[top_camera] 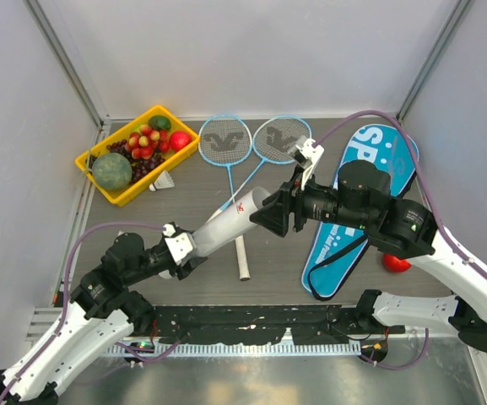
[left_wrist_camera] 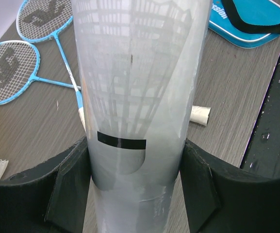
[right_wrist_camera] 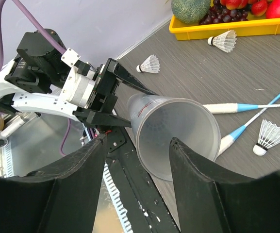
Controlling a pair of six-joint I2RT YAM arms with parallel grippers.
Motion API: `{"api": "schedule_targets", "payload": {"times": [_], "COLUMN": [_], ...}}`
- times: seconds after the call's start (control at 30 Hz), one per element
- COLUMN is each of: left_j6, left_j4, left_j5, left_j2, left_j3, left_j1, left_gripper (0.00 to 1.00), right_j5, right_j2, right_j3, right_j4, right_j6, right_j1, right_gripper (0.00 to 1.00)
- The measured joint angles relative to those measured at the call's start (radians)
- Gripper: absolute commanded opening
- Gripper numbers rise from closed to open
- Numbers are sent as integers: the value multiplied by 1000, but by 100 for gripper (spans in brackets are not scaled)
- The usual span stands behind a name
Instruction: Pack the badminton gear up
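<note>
Rackets between the fruit tray at left and the racket bag at right

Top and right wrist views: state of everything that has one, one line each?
left gripper: shut on tube, holding it tilted.
right gripper: open, empty, at the tube's mouth.
tube: mouth uncapped, facing right gripper; looks empty.
shuttlecocks: three, loose on the table.
rackets: flat on table, outside racket bag.
racket bag: flat on table; zip unreadable.
tray: full of fruit.
</note>
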Motion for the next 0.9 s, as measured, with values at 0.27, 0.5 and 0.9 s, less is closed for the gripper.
{"api": "schedule_targets", "payload": {"times": [0.27,0.5,0.9], "left_j6": [4,15,18], "left_j4": [0,3,106], "left_j5": [6,2,-7], "left_j2": [4,22,58], "left_j3": [0,0,21], "left_j1": [0,0,-9], "left_gripper": [34,28,23], "right_j5": [-4,21,173], "right_j2": [-2,-9,-79], "right_j3": [-5,-12,-12], "right_j4": [4,8,1], "right_j6": [4,3,-48], "right_j1": [-1,-1,-6], "right_gripper": [25,5,5]}}
